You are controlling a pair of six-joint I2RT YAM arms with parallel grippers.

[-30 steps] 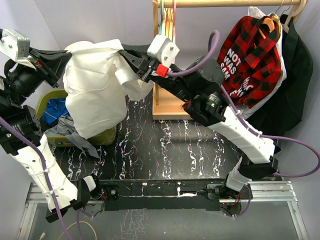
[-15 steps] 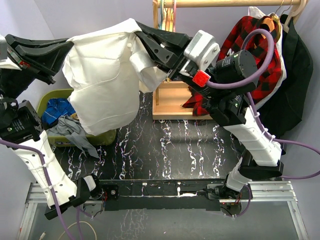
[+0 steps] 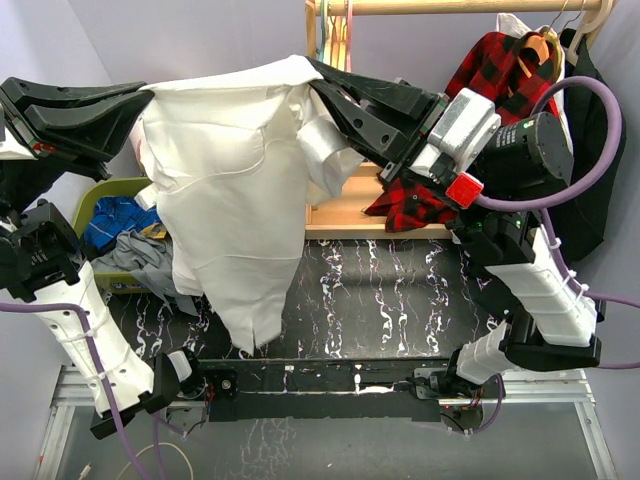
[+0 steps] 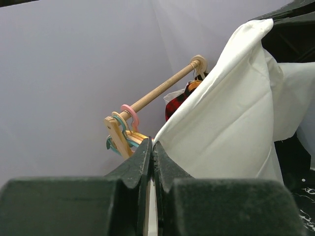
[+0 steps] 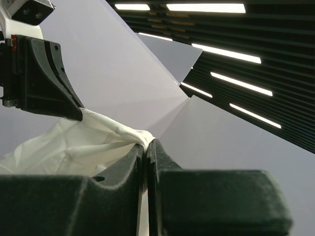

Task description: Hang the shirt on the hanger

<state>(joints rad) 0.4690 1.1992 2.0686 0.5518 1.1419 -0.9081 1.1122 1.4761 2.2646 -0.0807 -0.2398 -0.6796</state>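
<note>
The white shirt (image 3: 230, 190) hangs spread in the air between my two grippers, its lower edge dangling toward the table's front. My left gripper (image 3: 148, 95) is shut on its left top edge. My right gripper (image 3: 312, 65) is shut on its right top edge. In the left wrist view the fingers (image 4: 152, 143) pinch the cloth (image 4: 231, 123). In the right wrist view the fingers (image 5: 146, 143) pinch a bunched fold (image 5: 74, 142). The pink hanger (image 4: 130, 112) hangs by its hook on the wooden rail among other coloured hangers, behind the shirt; it also shows in the top view (image 3: 348, 30).
The wooden rack's rail (image 3: 450, 6) and base (image 3: 340, 215) stand at the back centre. A red-and-black plaid shirt (image 3: 505, 100) and a dark garment (image 3: 585, 200) hang at the right. A green basket (image 3: 95, 195) with blue and grey clothes (image 3: 150, 265) sits at the left.
Both grippers have risen and moved apart with the shirt. The shirt has unfolded from a bundle and now hangs long and spread. The right arm has swung to the right.
</note>
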